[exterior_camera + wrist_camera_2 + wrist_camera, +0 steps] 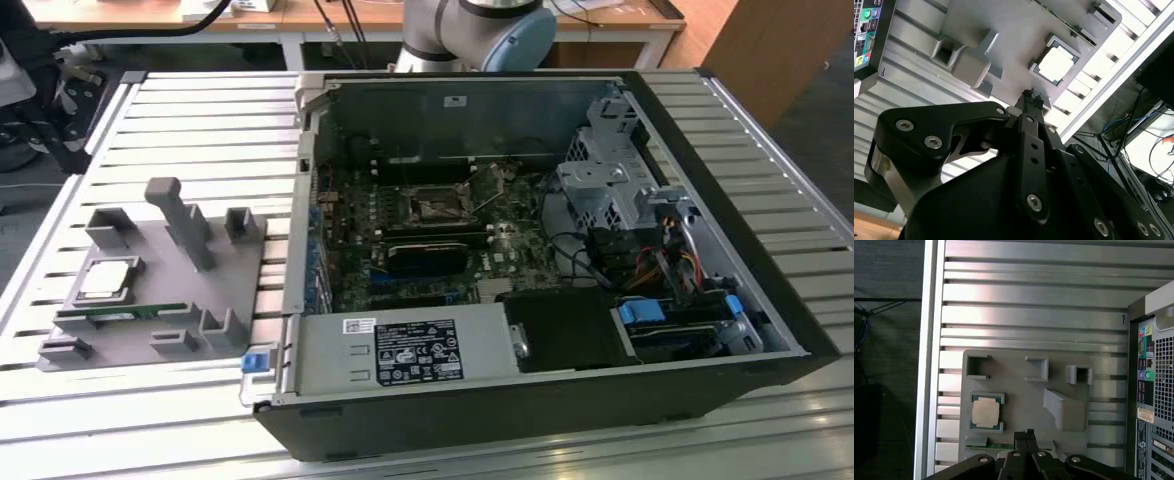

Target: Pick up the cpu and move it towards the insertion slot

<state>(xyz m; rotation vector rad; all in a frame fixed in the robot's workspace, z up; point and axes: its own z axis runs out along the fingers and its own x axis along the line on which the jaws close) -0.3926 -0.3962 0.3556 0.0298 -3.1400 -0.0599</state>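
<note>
We see the gripper (1027, 436) with its two slim fingers pressed together and nothing between them. It hangs high over the grey holder plate (1019, 385), apart from everything on it. In the first wrist view its tips sit close to the green memory stick (999, 445) lying in its groove. The cpu (986, 412) rests to one side of them in its square nest, silver top up and untouched. We judge the work to be at the approach: the pick-up is not yet done. The plate lies on the slatted aluminium table (200, 120), on the exterior view's left. The open computer case (310, 110) stands on that view's right. The insertion slot (434, 207), a dark square in a silvery frame, sits on the board inside the case, well apart from the chip. As we read it, a grasp calls for the fingers to part, centre over the chip and come down square to its edges. The nest walls leave little room, and a skewed descent could catch them.
</note>
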